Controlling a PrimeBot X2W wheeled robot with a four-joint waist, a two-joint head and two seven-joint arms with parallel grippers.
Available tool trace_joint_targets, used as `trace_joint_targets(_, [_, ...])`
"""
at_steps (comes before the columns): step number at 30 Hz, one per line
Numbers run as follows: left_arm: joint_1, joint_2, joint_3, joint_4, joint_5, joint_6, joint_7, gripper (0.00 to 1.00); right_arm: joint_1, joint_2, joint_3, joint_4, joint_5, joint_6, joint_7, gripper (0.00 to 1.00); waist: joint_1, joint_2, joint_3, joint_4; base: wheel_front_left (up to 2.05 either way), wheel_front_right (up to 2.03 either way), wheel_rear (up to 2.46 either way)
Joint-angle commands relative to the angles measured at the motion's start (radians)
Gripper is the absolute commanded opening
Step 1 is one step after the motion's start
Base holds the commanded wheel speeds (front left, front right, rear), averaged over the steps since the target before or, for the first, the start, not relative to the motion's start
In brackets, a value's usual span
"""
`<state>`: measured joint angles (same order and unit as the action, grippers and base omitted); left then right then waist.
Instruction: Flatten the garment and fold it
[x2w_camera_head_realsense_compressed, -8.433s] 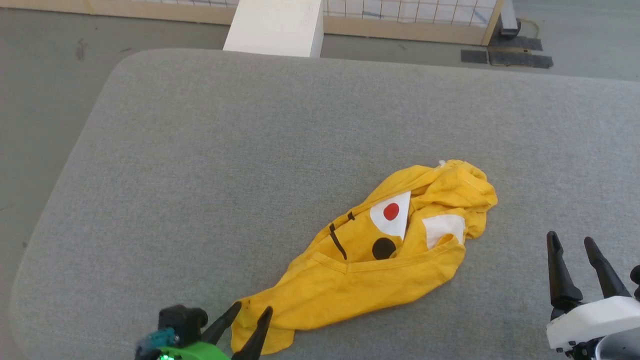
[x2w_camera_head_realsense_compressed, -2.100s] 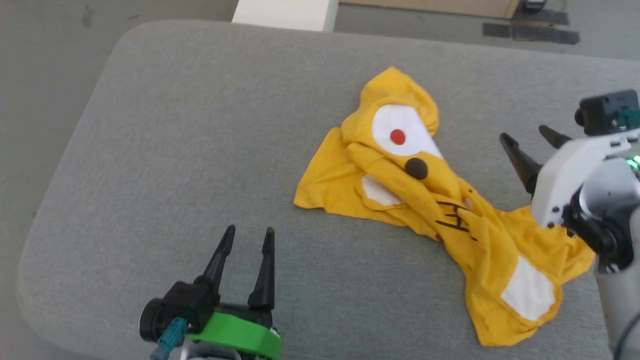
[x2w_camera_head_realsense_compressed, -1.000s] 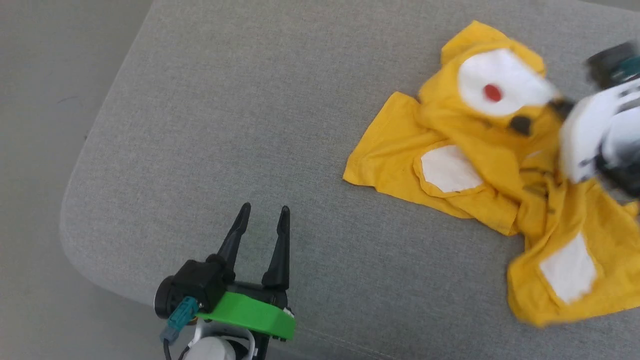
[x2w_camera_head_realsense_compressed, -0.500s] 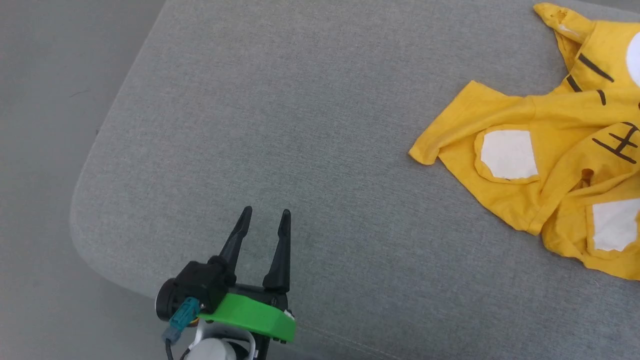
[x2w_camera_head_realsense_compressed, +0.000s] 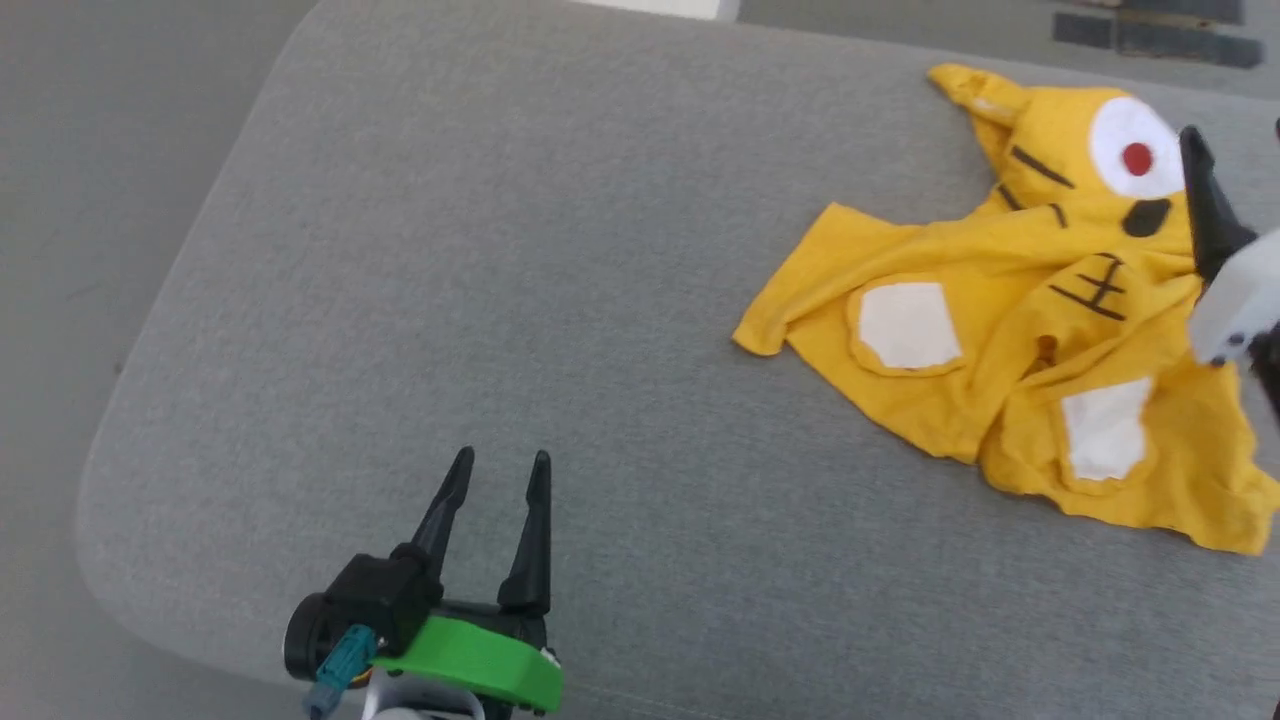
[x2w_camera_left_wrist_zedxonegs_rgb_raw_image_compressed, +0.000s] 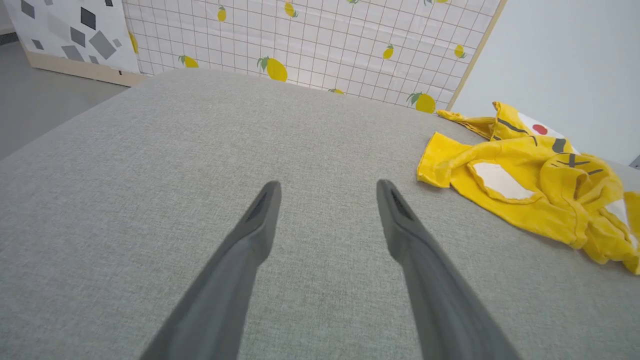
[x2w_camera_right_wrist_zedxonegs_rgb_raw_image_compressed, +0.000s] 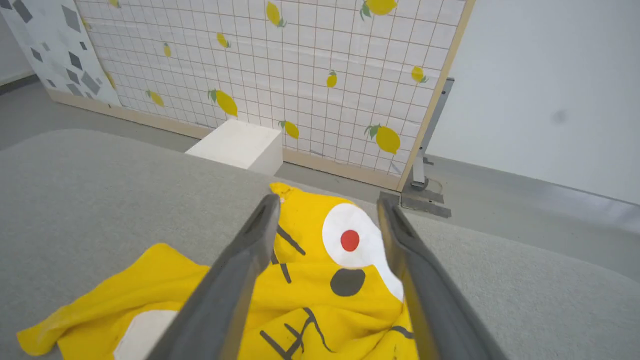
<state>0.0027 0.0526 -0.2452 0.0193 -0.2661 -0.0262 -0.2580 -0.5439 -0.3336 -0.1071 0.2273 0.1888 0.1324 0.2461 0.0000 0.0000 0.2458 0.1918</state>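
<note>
Yellow T-shirt (x2w_camera_head_realsense_compressed: 1010, 330) lies crumpled on the right part of the grey cushion (x2w_camera_head_realsense_compressed: 500, 250).
It looks soft and light, so I would take it by the hem corners. The left gripper (x2w_camera_head_realsense_compressed: 501, 457) and the right gripper (x2w_camera_right_wrist_zedxonegs_rgb_raw_image_compressed: 328, 197) both have their fingers spread and hold nothing.

Seeing left gripper (x2w_camera_head_realsense_compressed: 503, 457) at lower left of head view, fingers spread apart, tips pointing up-frame and leaning slightly right. Green collar (x2w_camera_head_realsense_compressed: 470, 670) behind the fingers, black module (x2w_camera_head_realsense_compressed: 350, 610) with teal connector (x2w_camera_head_realsense_compressed: 340, 665) on its left side. Matching spread in left wrist view, both fingers straight, tips level. Seeing right gripper (x2w_camera_right_wrist_zedxonegs_rgb_raw_image_compressed: 327, 196) likewise parted in right wrist view. At right edge of head view, one dark right finger (x2w_camera_head_realsense_compressed: 1205, 200) pointing up-frame, white wrist housing (x2w_camera_head_realsense_compressed: 1235, 300) below it, cut by the frame edge.
</note>
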Motion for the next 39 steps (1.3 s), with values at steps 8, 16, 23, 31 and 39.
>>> trace_joint_targets(8, [0.053, -0.002, 0.047, -0.048, 0.046, -0.01, -0.004, 1.0, 0.369, 0.222, -0.094, -0.307, -0.034, -0.002, -0.143, 1.0, 0.0, 0.0, -0.074, -0.114, 0.0, 0.0, 0.0])
trace_joint_targets(16, [0.121, -0.002, 0.081, -0.085, 0.054, 0.009, -0.004, 1.0, 0.653, 0.283, -0.113, -0.383, 0.014, -0.002, -0.324, 1.0, 0.0, 0.0, -0.083, -0.169, 0.0, 0.0, 0.0])
trace_joint_targets(23, [0.028, 0.012, 0.059, -0.059, 0.09, -0.022, 0.005, 1.0, 0.68, 0.283, -0.072, -0.369, 0.052, -0.002, -0.372, 1.0, 0.0, 0.0, -0.059, -0.227, 0.0, 0.0, 0.0])
trace_joint_targets(31, [-0.334, 0.057, 0.0, 0.056, 0.113, -0.074, 0.246, 1.0, 0.644, 0.283, -0.053, -0.356, 0.058, -0.002, -0.38, 1.0, 0.0, 0.0, 0.014, -0.26, 0.0, 0.0, 0.0])
trace_joint_targets(39, [-0.61, 0.066, -0.058, 0.285, 0.052, -0.097, 0.495, 1.0, 0.615, 0.283, -0.016, -0.336, 0.069, -0.002, -0.384, 1.0, 0.0, 0.0, 0.085, -0.318, 0.0, 0.0, 0.0])
